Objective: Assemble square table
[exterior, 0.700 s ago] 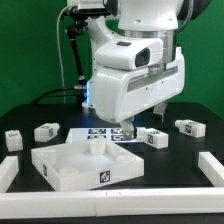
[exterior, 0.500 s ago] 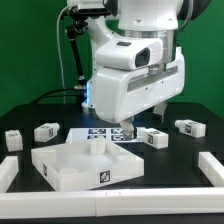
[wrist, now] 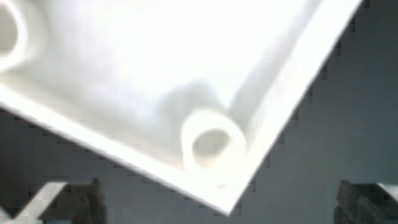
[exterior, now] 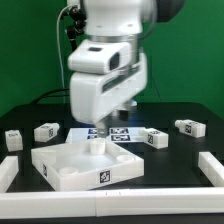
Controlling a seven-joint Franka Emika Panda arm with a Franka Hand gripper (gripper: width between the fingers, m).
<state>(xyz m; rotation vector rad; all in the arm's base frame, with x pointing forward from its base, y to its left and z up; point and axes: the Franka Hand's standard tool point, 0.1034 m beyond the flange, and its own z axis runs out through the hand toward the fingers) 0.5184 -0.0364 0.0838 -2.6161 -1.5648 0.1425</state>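
1. The jaws (wrist: 214, 205) stand wide apart and hold nothing. Only dark table (exterior: 170, 185) and a corner of the white panel show between the two tips.
2. The square table panel (exterior: 70, 165) lies flat on the table. In the exterior view the jaws (exterior: 113, 122) hang over its far edge, above the marker board (exterior: 135, 131).
3. In the wrist view one corner of the panel (wrist: 160, 70) sits right under the jaws. It points into the gap between the two tips, so the panel's edges run slantwise to the line from tip to tip.
4. A round stub (wrist: 214, 140) stands up on that corner, a bit short of the gap.
5. The nearest leg (exterior: 152, 138) lies on the table just beside the jaws, toward the exterior view's right. Another leg (exterior: 45, 130) lies farther off on the other side. Which way their long sides run is too small to tell.
6. My guess: if the panel is next, the jaws only need to go down and a little forward onto the corner. If a leg is next, a short sideways move is needed first.
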